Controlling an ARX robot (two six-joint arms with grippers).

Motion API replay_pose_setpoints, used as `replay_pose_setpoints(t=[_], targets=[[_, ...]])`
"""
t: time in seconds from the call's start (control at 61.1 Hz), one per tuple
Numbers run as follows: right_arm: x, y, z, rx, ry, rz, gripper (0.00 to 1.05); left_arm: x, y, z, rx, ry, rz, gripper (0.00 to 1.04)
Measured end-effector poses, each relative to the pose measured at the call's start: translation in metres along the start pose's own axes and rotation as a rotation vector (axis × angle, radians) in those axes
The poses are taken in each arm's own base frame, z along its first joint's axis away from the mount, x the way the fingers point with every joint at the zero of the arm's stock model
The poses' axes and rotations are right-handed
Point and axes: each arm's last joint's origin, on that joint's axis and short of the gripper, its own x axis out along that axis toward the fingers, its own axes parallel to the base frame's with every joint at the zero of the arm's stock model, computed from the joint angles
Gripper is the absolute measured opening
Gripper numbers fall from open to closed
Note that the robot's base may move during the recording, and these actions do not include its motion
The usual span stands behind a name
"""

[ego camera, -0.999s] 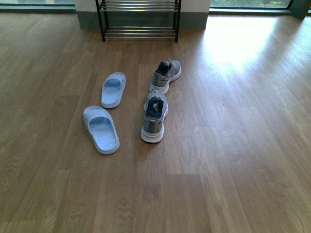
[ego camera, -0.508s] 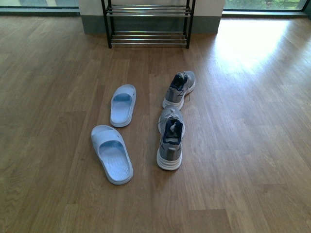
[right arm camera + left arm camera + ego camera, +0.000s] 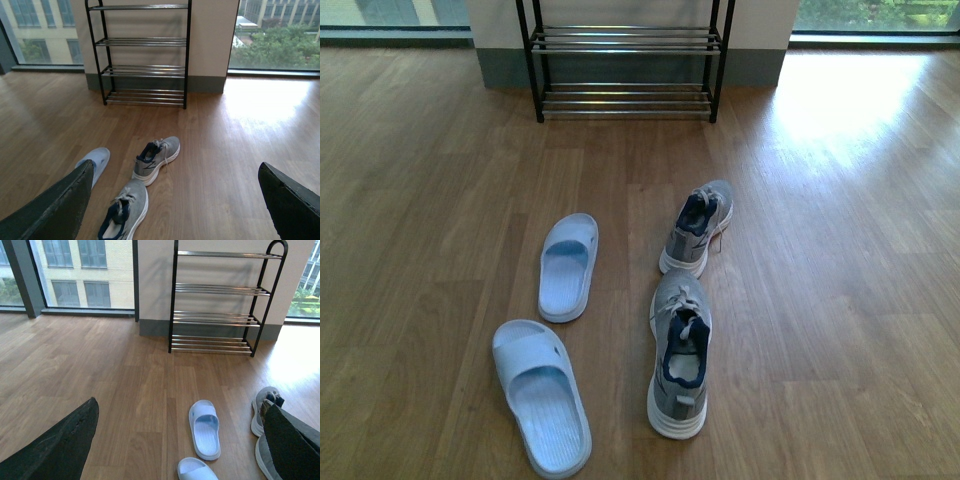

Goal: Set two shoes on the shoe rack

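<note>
Gray knit sneakers both lie on the wood floor (image 3: 840, 300) out in front of the shoe rack (image 3: 625, 97), neither one lifted or touched, so I judge the task to stand at its first step: the approach to a first pick. The rack-side sneaker (image 3: 698, 228) sits well short of the rack, roughly in line with its right post, toe turned towards it. The outer sneaker (image 3: 680, 365) lies just behind that one's heel, farther from the rack, toe also towards it; I cannot tell whether the two touch. Two pale blue slide sandals (image 3: 568, 265) lie in line with the rack's left half, about as far out as the sneakers, and are no part of the job. Neither arm shows in the front view. In the wrist views the left gripper (image 3: 180, 405) and the right gripper (image 3: 175, 166) each show two dark fingers spread wide with nothing between them, held off the floor and facing the rack. The next move probably calls for lowering one arm, likely the right, over a sneaker and closing on its collar or heel. The shoe then has to be carried to a tier and set with its sole across the thin chrome bars so it cannot slip between them.
</note>
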Motion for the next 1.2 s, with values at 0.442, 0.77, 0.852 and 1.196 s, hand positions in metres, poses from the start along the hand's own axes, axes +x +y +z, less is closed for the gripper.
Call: replay_pose_setpoints(t=[0.442, 0.77, 0.852, 1.196], targets=[[0.0000, 0.0000, 0.0000, 0.000, 0.000, 0.000, 0.95, 0.0000, 0.0000, 0.0000, 0.000, 0.000, 0.000, 0.95], [0.0000, 0.0000, 0.0000, 0.000, 0.000, 0.000, 0.95, 0.0000, 0.0000, 0.0000, 0.000, 0.000, 0.000, 0.95], [0.0000, 0.0000, 0.0000, 0.000, 0.000, 0.000, 0.95, 0.0000, 0.0000, 0.0000, 0.000, 0.000, 0.000, 0.95], [0.0000, 0.0000, 0.0000, 0.000, 0.000, 0.000, 0.95, 0.0000, 0.0000, 0.0000, 0.000, 0.000, 0.000, 0.95]])
